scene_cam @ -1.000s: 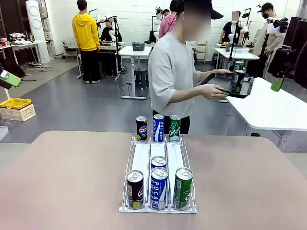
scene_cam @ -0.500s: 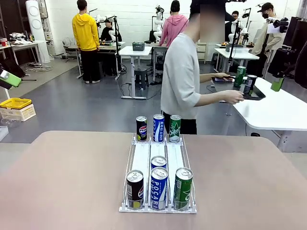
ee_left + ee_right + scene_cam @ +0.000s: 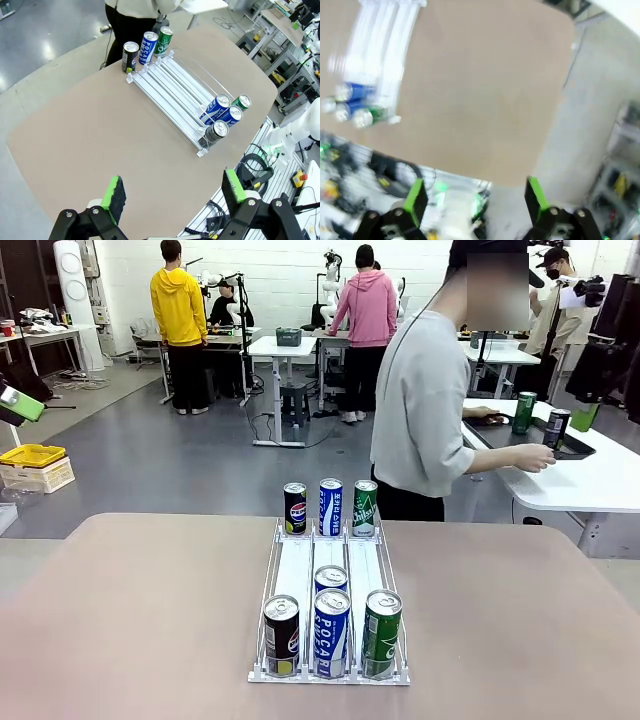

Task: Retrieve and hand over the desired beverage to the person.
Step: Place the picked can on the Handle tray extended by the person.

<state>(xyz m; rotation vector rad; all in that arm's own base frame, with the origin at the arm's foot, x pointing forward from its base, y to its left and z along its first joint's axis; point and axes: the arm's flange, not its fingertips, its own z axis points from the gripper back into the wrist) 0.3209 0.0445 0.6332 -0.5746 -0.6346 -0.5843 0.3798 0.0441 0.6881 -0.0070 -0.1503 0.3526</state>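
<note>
Four beverage cans stand in the white rack (image 3: 330, 640) on my worktop (image 3: 130, 620): three at the near end, a black one (image 3: 281, 636), a blue one (image 3: 331, 633) and a green one (image 3: 381, 632), one more blue behind; three more stand just beyond its far end. A green one and a black one are already on the person's tray. My left jaws (image 3: 172, 197) and right jaws (image 3: 475, 197) are apart and empty, high above the worktop. The person (image 3: 425, 410) stands turned to another table, so I judge that choosing, picking and handing over are done.
</note>
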